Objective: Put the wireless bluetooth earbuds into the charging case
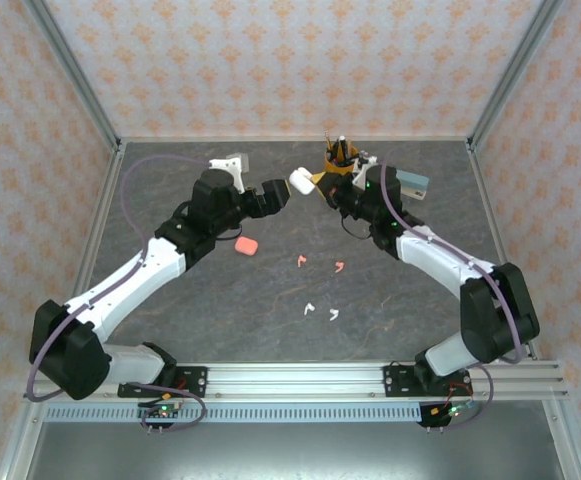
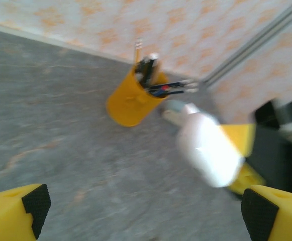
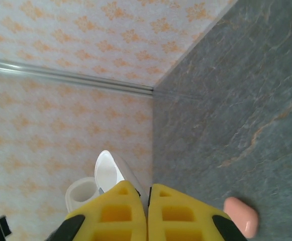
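Wireless bluetooth earbuds (image 1: 302,261) lie loose at the centre of the table (image 1: 170,330), nearward of both grippers. Right gripper (image 1: 313,181) pinches the white case (image 1: 299,181) aloft; left gripper (image 1: 280,192) gapes wide beside it.

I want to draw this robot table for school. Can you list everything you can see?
white case: one, white, in the air at the back, in the right gripper
pink case: one, pink, on the table by the left arm
pink earbuds: two, pink, middle of the table
white earbuds: two, white, nearer than the pink earbuds
cup: one, yellow, back of the table
pens: several, dark, in the cup
block: one, grey-blue, back right
table: one, grey, stone-patterned
left gripper: one, yellow and black, open, beside the white case
right gripper: one, yellow and black, shut on the white case
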Action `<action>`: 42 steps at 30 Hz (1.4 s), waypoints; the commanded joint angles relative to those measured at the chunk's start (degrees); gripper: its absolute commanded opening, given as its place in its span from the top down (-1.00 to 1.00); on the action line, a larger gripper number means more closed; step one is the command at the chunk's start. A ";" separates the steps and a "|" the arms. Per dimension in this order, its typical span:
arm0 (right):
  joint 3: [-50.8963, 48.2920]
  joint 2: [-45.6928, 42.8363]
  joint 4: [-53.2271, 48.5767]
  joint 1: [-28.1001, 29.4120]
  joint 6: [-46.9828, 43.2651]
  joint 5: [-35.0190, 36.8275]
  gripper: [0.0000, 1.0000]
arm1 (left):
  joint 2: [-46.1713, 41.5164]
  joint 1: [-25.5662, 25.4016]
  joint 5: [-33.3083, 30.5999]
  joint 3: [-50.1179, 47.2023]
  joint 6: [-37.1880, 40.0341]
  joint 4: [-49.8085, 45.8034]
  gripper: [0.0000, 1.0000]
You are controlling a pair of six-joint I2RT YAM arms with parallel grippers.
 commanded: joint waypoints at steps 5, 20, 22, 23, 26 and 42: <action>8.47 -1.48 -22.04 -1.69 -19.59 -0.16 1.00 | 6.02 0.08 -19.87 10.00 8.35 -26.94 -1.00; 10.71 -1.69 -27.40 -1.71 -26.00 3.85 1.00 | 15.34 -1.21 -44.28 22.75 14.40 -47.60 -1.00; 11.15 -1.47 -27.84 -1.69 -26.70 4.01 1.00 | 13.96 -2.49 -44.81 22.03 17.59 -45.81 -1.00; 11.40 -1.45 -28.10 -1.69 -26.98 4.04 1.00 | 13.05 -2.87 -45.49 21.70 18.14 -45.06 -1.00; 12.10 -1.15 -28.46 -1.70 -27.93 3.85 1.00 | 10.72 -2.95 -43.64 23.03 17.54 -44.89 -1.00; 17.38 3.34 -32.95 -1.76 -40.70 -4.38 1.00 | -2.24 8.33 13.32 4.91 16.80 -13.53 -1.00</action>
